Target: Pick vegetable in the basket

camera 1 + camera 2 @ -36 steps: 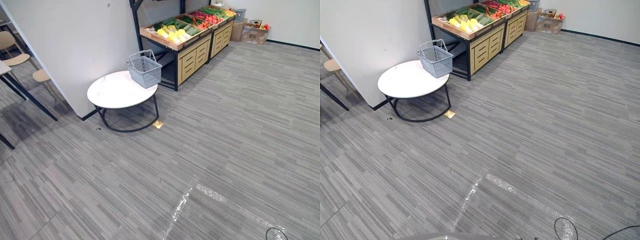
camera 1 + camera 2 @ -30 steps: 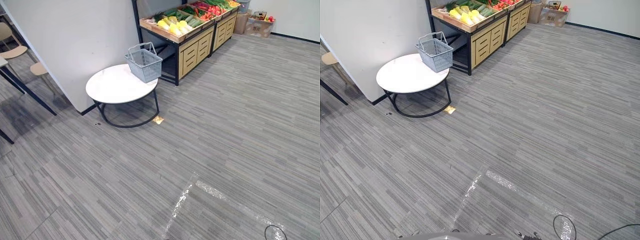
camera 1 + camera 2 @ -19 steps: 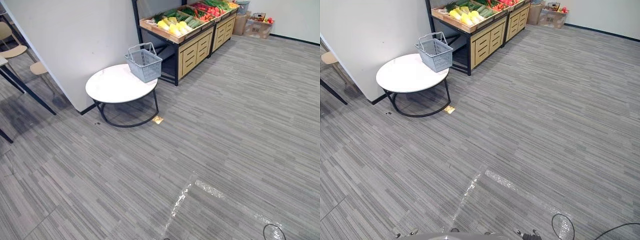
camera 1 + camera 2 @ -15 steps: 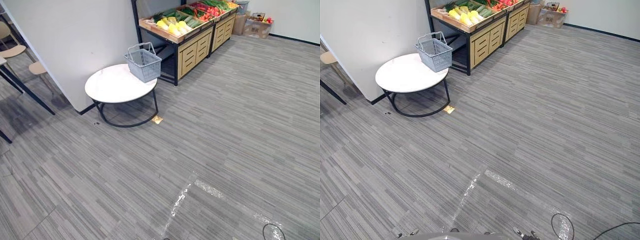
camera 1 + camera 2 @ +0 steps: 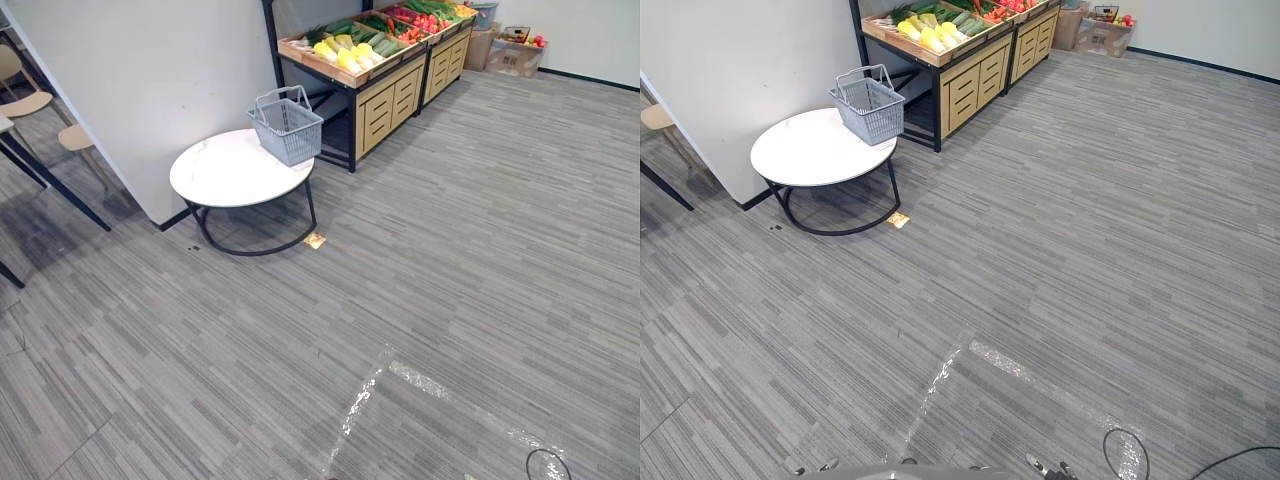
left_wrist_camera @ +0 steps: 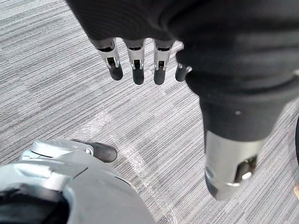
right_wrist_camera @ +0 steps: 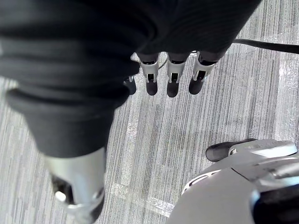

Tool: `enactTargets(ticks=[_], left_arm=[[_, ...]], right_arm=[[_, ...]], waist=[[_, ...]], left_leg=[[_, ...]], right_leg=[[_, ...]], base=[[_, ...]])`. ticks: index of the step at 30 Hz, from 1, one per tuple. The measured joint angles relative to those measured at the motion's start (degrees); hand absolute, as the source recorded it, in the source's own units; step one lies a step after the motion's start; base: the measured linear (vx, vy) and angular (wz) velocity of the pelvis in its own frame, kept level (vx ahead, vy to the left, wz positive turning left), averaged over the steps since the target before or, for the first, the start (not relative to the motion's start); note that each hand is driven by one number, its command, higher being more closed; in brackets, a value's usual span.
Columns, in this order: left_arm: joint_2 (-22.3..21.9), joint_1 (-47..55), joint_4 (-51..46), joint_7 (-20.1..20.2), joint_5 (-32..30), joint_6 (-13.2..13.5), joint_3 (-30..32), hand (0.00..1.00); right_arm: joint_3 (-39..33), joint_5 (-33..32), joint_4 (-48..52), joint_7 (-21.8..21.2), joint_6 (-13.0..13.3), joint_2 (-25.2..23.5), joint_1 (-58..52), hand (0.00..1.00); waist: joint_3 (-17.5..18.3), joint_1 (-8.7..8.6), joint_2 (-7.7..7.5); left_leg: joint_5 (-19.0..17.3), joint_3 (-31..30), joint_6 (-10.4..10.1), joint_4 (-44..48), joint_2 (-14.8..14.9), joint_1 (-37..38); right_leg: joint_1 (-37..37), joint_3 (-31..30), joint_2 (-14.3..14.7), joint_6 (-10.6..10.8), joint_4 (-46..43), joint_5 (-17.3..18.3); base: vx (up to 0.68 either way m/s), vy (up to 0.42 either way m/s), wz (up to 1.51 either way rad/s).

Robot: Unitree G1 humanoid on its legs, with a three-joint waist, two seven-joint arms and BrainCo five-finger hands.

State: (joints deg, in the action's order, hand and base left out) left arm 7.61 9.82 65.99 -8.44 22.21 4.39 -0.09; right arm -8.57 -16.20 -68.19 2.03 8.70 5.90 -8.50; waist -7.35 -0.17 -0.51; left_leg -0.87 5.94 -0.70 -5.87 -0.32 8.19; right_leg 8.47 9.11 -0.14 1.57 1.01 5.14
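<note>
Left hand [image 6: 135,65] and right hand [image 7: 170,77] hung slack, empty; it needed to walk squarely up to the grey shopping basket [image 5: 287,125] first.

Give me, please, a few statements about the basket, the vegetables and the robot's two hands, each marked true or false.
1. The basket stands on the round white table. True.
2. The vegetables lie in the basket. False: the basket looks empty, and they lie on top of the wooden stand behind the table.
3. The left hand is open and holds nothing. True.
4. The right hand is curled round the basket's handle. False: it hangs open above the floor, far from the basket.
</note>
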Motion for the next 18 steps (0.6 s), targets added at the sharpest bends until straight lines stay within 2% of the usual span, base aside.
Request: enactTargets(ticks=[12,14,17,18], left_arm=[[0.07,-0.12,-0.02,-0.81,-1.17,0.12,-0.13,0.00],[0.24,-0.81,-0.04,-1.61,-2.36,0.52,-0.49,0.00],[0.96,-1.55,-0.06,-2.52,-2.19,0.77,-0.87,0.00],[1.31,-1.57,-0.05,-2.65,-1.99,0.95,-0.68,0.00]], right_arm=[[0.43,0.48,0.04,1.79,0.09,0.01,-0.03,0.00],[0.49,0.35,0.37,2.84,0.21,-0.08,0.37,0.00],[0.22,-0.10,0.95,4.04,0.23,-0.83,0.76,0.00],[-0.16,-0.06,0.97,4.27,0.21,-1.37,0.78,0.00]], waist=[[-0.15,-0.05,-0.16],[-1.08,-0.33,0.11],[-2.83,-0.55,-0.65],[-3.22,-1.00,-1.44]], left_leg=[[-0.16,1.46,-0.22,0.02,0.27,0.01],[-0.29,2.09,-0.42,0.21,0.57,-0.02],[-0.32,2.83,-0.75,0.40,0.77,-0.25],[-0.79,2.80,-1.24,1.33,0.75,-0.91]], right_leg=[[-0.39,-1.13,0.15,0.05,0.05,-0.40],[-1.92,-1.54,0.20,-1.03,-2.71,0.41],[-5.10,-1.70,-0.09,-1.42,-8.71,3.18],[-6.35,-1.57,-0.41,-1.26,-10.44,4.56]], base=[[-0.01,-0.006,-0.04],[-0.04,-0.029,-0.20],[-0.03,-0.041,-0.10],[-0.02,-0.059,0.10]])
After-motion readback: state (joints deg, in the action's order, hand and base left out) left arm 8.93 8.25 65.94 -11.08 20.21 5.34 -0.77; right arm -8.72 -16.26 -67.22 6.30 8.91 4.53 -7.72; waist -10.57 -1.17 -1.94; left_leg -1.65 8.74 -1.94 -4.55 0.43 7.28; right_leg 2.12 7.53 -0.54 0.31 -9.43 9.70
